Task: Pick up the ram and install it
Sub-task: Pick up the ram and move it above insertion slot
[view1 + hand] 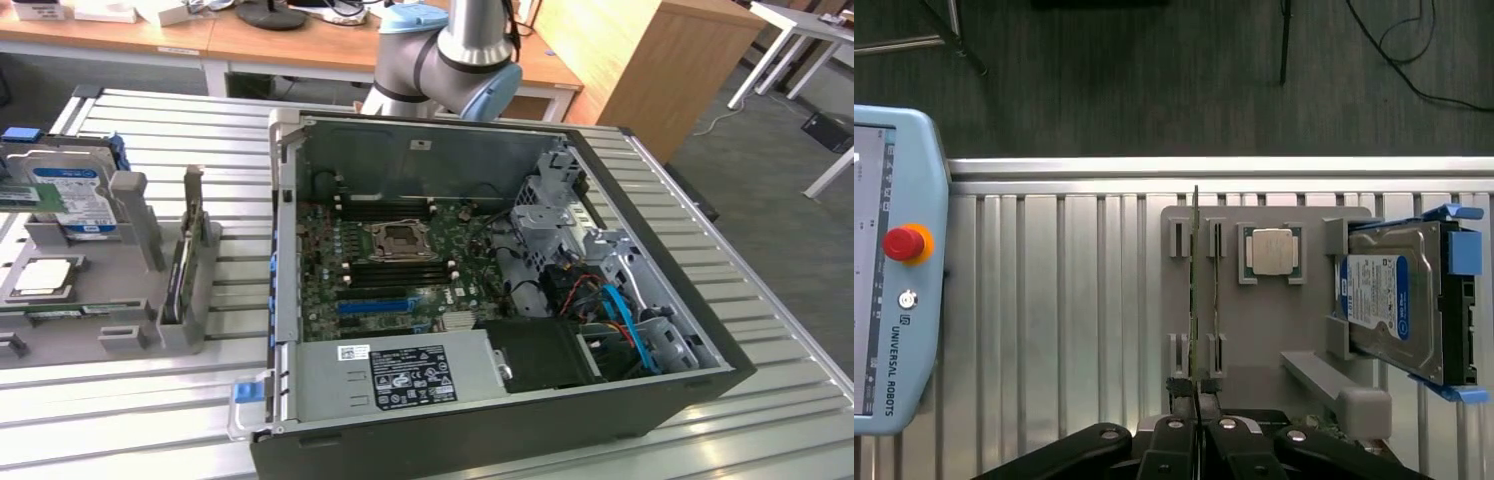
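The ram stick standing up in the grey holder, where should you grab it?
The ram stick stands on edge in the grey holder, flat faces free between its two pairs of posts. So probably take the upper long edge midway, fingers coming straight down from above.

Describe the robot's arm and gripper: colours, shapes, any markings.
The arm is a silver-grey metal tube with thick rounded joints, capped in light blue. The gripper is black and built of flat linked bars that narrow to slim fingers, with silver screw heads at the pivots. I can make out no lettering on either.
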Controlling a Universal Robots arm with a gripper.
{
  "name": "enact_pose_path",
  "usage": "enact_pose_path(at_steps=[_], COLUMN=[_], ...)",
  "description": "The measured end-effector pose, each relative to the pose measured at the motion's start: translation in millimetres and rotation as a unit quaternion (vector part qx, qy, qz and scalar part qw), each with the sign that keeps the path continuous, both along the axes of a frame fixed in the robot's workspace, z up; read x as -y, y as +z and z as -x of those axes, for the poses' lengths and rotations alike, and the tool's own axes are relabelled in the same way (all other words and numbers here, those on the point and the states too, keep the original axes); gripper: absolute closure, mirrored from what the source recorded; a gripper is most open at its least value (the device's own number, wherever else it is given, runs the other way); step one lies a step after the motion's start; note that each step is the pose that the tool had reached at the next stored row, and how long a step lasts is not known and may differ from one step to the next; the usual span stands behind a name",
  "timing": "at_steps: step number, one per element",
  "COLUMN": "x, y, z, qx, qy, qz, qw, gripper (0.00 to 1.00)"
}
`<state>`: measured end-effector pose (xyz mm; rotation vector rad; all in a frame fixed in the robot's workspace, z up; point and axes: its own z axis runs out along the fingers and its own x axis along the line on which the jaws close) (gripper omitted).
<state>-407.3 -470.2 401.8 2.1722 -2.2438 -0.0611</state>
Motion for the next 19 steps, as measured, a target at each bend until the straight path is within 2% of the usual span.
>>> enact_pose_path(at_steps=[11,19], x=[0.0,0.0], y=[0.2,0.1], z=[-4.0,-25.0], qx=[-0.0001,-0.0016], qy=[0.007,0.008], qz=[0.0001,0.0001], qw=[1.0,1.0], gripper=[0.88,0.88])
